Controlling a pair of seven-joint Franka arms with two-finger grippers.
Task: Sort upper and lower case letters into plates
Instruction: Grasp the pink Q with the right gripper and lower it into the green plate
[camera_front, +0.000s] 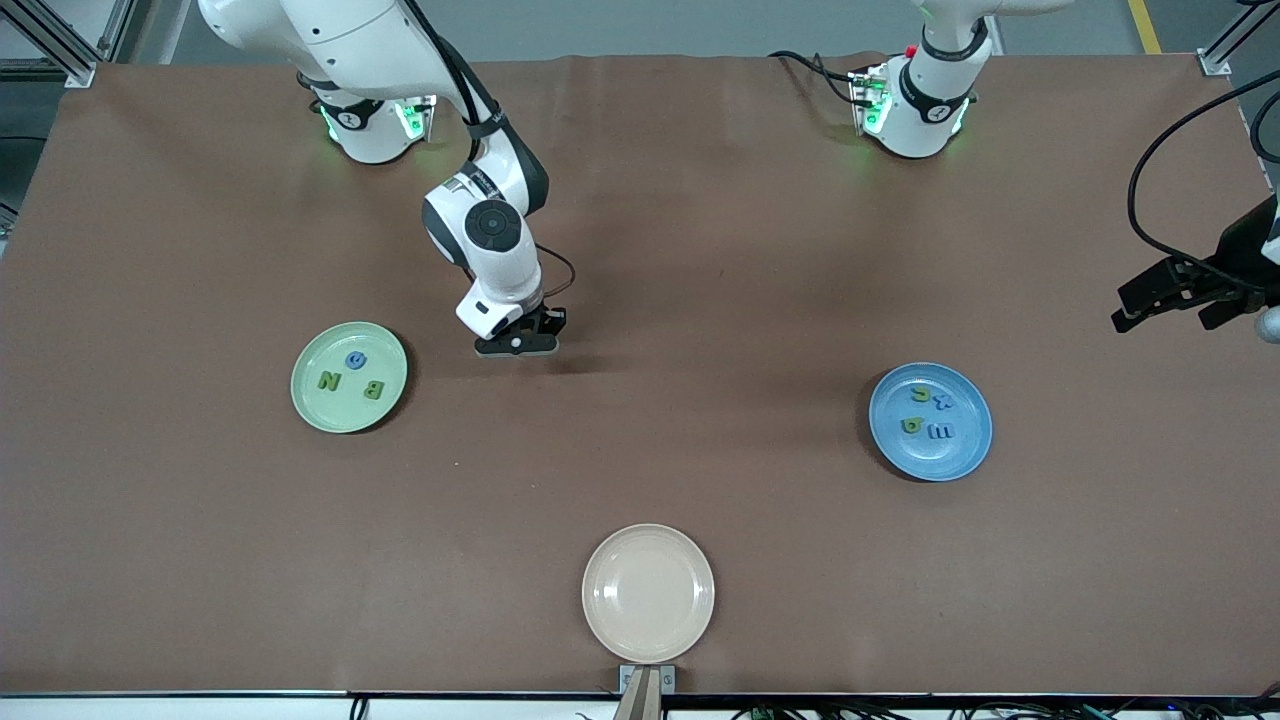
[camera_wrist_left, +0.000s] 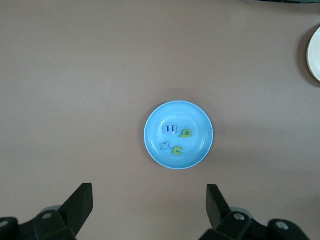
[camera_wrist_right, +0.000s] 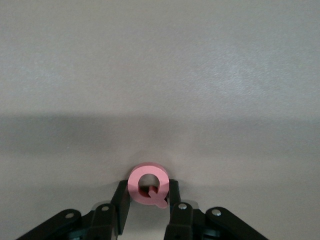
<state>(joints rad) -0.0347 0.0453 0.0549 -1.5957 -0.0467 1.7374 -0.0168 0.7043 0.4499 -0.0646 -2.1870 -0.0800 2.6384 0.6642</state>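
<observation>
A pink letter Q (camera_wrist_right: 136, 184) lies on the brown table, and my right gripper (camera_wrist_right: 149, 194) is down around it with a finger pressed against each side. In the front view that gripper (camera_front: 517, 345) sits on the table beside the pale green plate (camera_front: 340, 412) and hides the Q. This plate holds a blue letter (camera_front: 355, 360), a green N (camera_front: 328, 380) and a green B (camera_front: 372, 390). The blue plate (camera_front: 935, 460) holds several letters, blue and green (camera_wrist_left: 175, 140). My left gripper (camera_front: 1165, 300) hangs open, high at the left arm's end of the table, empty (camera_wrist_left: 149, 200).
A beige plate (camera_front: 648, 592) with nothing in it lies at the table edge nearest the front camera, midway between the two arms; its rim shows in the left wrist view (camera_wrist_left: 315, 52). Black cables hang near the left gripper.
</observation>
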